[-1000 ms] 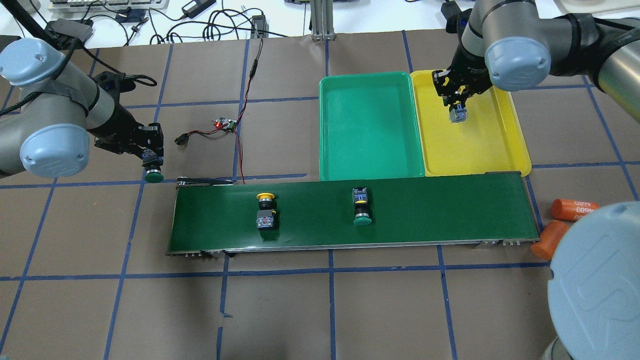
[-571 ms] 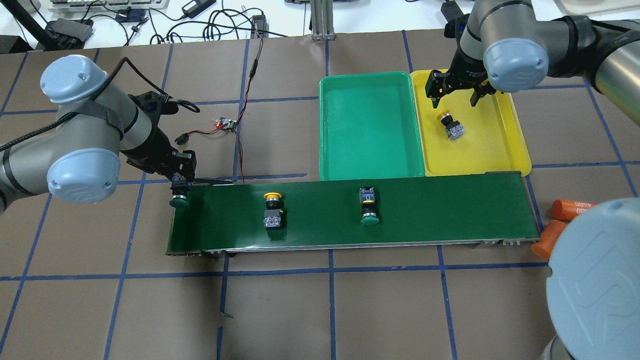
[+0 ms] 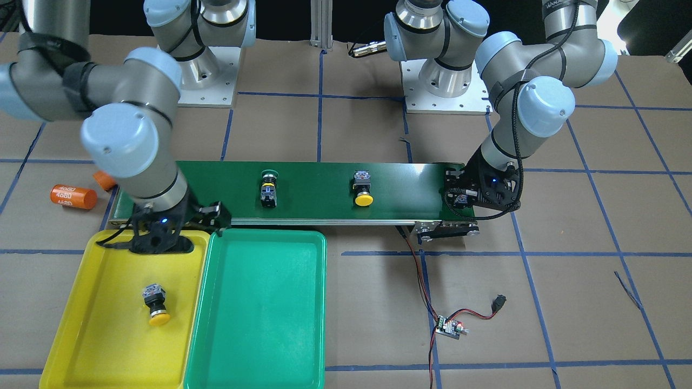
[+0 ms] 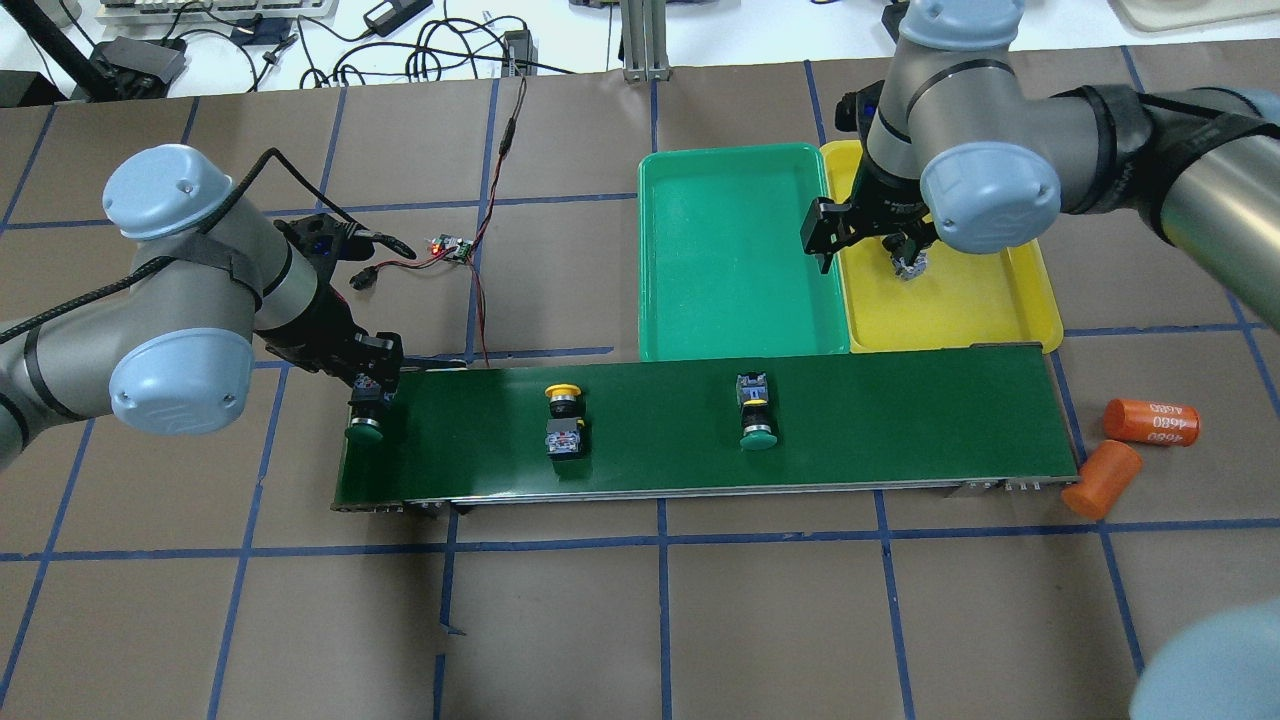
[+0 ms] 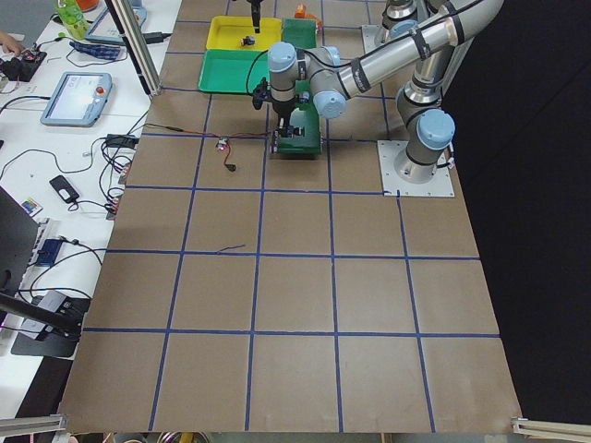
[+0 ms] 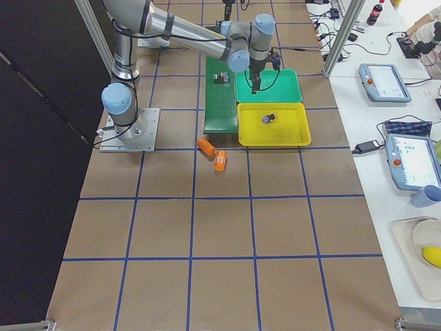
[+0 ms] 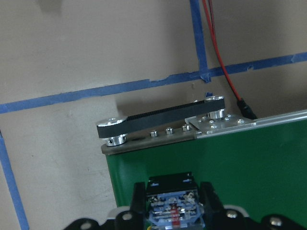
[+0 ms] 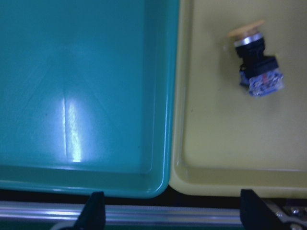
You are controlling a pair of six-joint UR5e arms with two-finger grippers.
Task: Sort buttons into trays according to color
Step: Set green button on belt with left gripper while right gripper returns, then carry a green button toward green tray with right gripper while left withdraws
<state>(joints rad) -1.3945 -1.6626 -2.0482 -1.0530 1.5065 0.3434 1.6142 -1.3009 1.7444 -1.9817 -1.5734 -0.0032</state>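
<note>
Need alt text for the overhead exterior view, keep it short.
Left pincer grips a green-capped button at the left end of a dark-green conveyor belt, where a yellow-capped button and another green one lie. Right pincer hangs open over the yellow tray, which holds a second yellow button, beside the green tray.

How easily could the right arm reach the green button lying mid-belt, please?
Probably yes: the right tool is open and empty above the yellow tray's rim, with nothing standing between it and that green button.
</note>
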